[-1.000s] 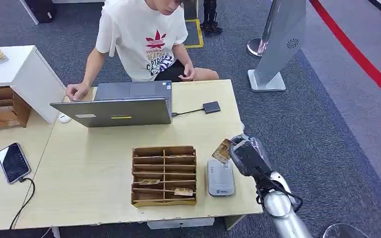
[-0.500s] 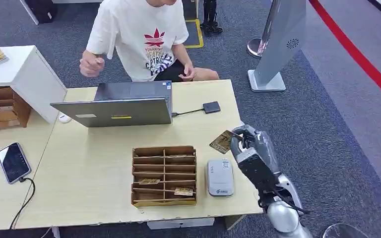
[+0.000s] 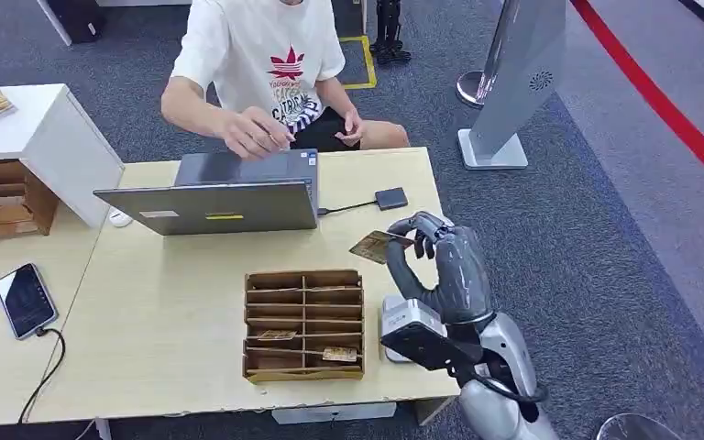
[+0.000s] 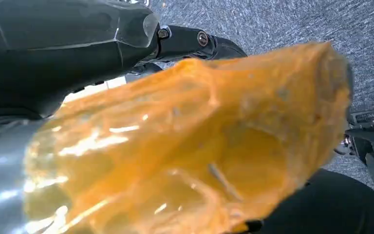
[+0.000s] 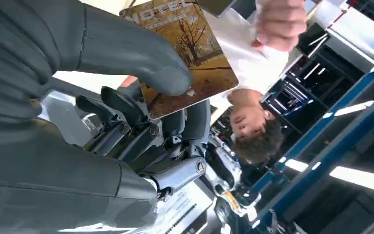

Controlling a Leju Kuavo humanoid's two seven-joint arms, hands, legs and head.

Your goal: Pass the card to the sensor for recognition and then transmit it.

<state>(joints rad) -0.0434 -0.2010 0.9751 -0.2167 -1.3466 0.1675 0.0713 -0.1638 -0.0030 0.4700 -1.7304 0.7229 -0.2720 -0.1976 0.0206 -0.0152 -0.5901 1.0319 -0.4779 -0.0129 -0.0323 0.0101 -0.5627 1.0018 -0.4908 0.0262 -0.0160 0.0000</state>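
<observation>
My right hand (image 3: 445, 261) is raised above the table's right side and pinches a brown hotel card (image 3: 373, 245) between thumb and fingers. The card sticks out toward the laptop and the person. In the right wrist view the thick thumb (image 5: 126, 48) presses on the card (image 5: 195, 63), which shows a tree picture. The grey card sensor (image 3: 398, 314) lies flat on the table below my wrist, partly hidden by my forearm. In the left wrist view a blurred orange mass (image 4: 195, 141) covers my left hand, so its fingers cannot be read.
A wooden card organizer (image 3: 302, 323) with a few cards stands left of the sensor. Behind it a laptop (image 3: 211, 206) is wired to a small black box (image 3: 390, 198). A seated person (image 3: 266, 64) holds a hand (image 3: 257, 136) over it. A phone (image 3: 25, 300) lies far left.
My right hand has lifted the card off the sensor and carried it up and away toward the laptop. The person's hand left the table and now reaches over the laptop.
</observation>
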